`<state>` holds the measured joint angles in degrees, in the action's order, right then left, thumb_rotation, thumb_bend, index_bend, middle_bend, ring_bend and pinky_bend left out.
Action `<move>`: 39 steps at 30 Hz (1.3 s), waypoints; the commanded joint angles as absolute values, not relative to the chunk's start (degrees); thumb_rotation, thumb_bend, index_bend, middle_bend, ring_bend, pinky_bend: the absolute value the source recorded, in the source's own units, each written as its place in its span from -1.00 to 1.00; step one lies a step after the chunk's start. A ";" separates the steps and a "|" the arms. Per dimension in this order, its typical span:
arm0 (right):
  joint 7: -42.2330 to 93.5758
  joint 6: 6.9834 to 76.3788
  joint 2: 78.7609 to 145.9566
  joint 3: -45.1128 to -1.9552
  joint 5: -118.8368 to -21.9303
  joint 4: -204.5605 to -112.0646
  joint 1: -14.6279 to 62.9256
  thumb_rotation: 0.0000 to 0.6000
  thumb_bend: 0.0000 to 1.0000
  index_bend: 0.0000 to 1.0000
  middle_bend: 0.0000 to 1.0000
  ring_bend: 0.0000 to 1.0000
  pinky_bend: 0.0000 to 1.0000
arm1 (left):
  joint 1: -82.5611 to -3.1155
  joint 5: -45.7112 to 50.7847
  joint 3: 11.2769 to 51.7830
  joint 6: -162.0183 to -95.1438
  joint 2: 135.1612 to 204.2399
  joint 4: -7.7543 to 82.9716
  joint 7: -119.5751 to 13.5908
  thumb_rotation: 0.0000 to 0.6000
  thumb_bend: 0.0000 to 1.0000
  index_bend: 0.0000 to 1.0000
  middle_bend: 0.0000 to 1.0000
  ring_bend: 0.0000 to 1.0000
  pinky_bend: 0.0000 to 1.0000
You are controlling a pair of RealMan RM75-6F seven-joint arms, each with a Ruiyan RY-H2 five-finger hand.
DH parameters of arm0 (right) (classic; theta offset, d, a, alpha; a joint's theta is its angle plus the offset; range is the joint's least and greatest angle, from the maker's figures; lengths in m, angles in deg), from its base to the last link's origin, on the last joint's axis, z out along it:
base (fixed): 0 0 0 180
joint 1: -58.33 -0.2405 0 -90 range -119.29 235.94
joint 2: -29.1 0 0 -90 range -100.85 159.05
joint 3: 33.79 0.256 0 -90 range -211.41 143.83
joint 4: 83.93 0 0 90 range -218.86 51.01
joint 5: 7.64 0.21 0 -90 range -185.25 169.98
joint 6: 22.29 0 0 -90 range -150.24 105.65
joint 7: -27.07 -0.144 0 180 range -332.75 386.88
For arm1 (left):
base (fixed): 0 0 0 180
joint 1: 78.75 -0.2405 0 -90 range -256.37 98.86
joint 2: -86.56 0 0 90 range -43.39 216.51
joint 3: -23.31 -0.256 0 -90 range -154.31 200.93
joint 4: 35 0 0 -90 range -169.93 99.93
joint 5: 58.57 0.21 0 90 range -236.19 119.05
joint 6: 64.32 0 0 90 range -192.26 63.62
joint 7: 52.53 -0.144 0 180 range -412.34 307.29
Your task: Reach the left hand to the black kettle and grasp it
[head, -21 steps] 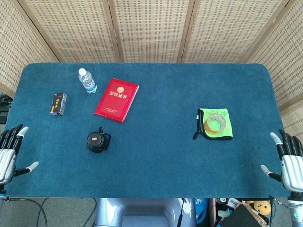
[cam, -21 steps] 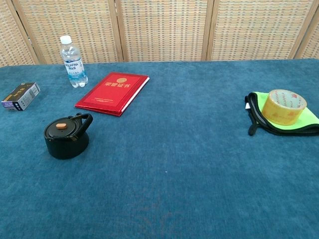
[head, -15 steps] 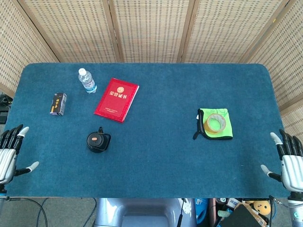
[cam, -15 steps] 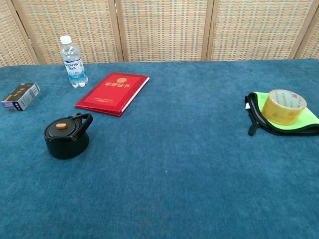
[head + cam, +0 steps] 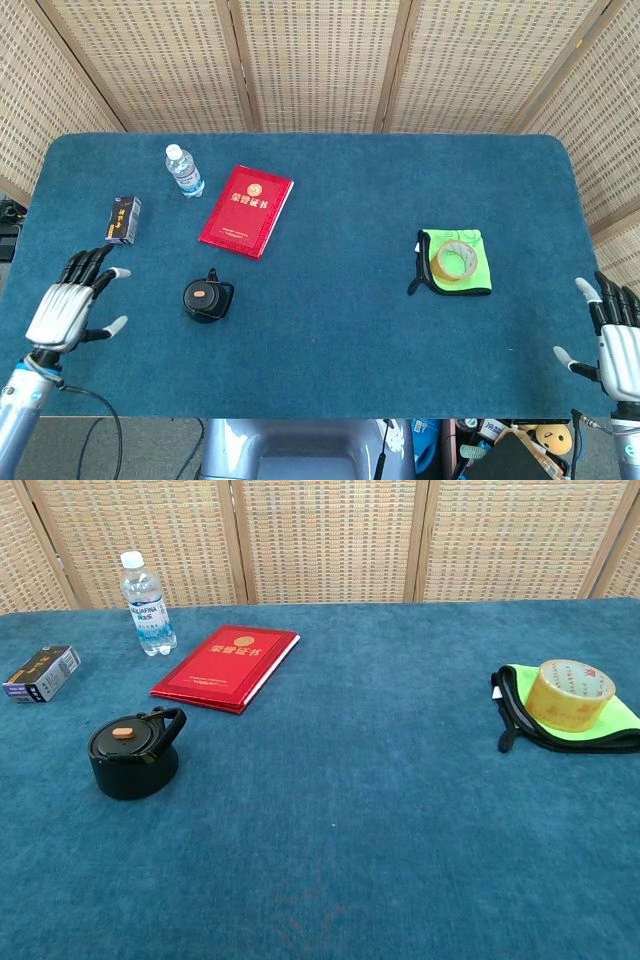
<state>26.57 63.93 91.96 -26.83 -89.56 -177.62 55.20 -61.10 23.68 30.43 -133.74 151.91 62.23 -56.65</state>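
Note:
The black kettle (image 5: 206, 298) with an orange knob on its lid stands upright on the blue table, front left; it also shows in the chest view (image 5: 134, 752) with its handle towards the right. My left hand (image 5: 72, 308) hovers over the table's left edge, open with fingers spread, well to the left of the kettle and apart from it. Off the table's front right corner sits my right hand (image 5: 618, 350), open and holding nothing. Neither hand shows in the chest view.
A red booklet (image 5: 246, 210) lies behind the kettle, a water bottle (image 5: 183, 171) and a small dark box (image 5: 123, 219) further back left. A tape roll (image 5: 456, 259) rests on a green cloth (image 5: 480, 264) at the right.
My left hand has moved from the table's left edge down and inwards over the cloth, closer to the kettle. The right hand has barely moved. Objects have not moved.

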 commanded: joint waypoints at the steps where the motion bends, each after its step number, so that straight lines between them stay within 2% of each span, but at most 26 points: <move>1: 26.33 63.43 91.96 -26.77 -89.22 -177.40 54.98 1.00 -1.00 -1.00 -1.00 -1.00 -1.00 | -56.17 18.23 33.35 -128.36 154.42 63.15 -61.92 1.00 -0.36 -0.32 -1.00 -1.00 -1.00; 9: 24.25 61.65 91.56 -26.60 -88.06 -176.72 54.50 1.00 -1.00 -1.00 -1.00 -1.00 -1.00 | -50.03 5.79 34.91 -122.58 160.26 63.50 -72.99 1.00 -0.36 -0.28 -1.00 -1.00 -1.00; 12: 23.45 61.48 91.34 -26.56 -87.93 -176.55 54.51 1.00 -1.00 -1.00 -1.00 -1.00 -1.00 | -48.46 1.61 34.92 -122.25 162.59 63.08 -76.30 1.00 -0.33 -0.17 -1.00 -1.00 -1.00; 15: 22.82 61.48 91.16 -26.56 -87.94 -176.47 54.56 1.00 -1.00 -1.00 -1.00 -1.00 -1.00 | -47.29 -0.93 34.81 -122.62 164.45 62.47 -78.52 1.00 -0.26 -0.15 -1.00 -1.00 -1.00; 24: 22.07 61.07 90.98 -26.55 -87.69 -176.23 54.44 1.00 -1.00 -1.00 -1.00 -1.00 -1.00 | -45.14 -5.92 34.21 -123.19 166.69 61.48 -81.28 1.00 -0.25 -0.12 -1.00 -1.00 -1.00; 39: 22.07 60.84 90.99 -26.73 -87.72 -176.37 54.33 1.00 -1.00 -1.00 -1.00 -1.00 -1.00 | -43.46 -7.98 32.53 -123.14 169.39 58.30 -81.01 1.00 -0.25 -0.10 -1.00 -1.00 -1.00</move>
<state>22.12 60.86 91.01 -26.76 -87.76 -176.39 54.33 -43.56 -7.89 32.61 -123.16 169.28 58.40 -81.00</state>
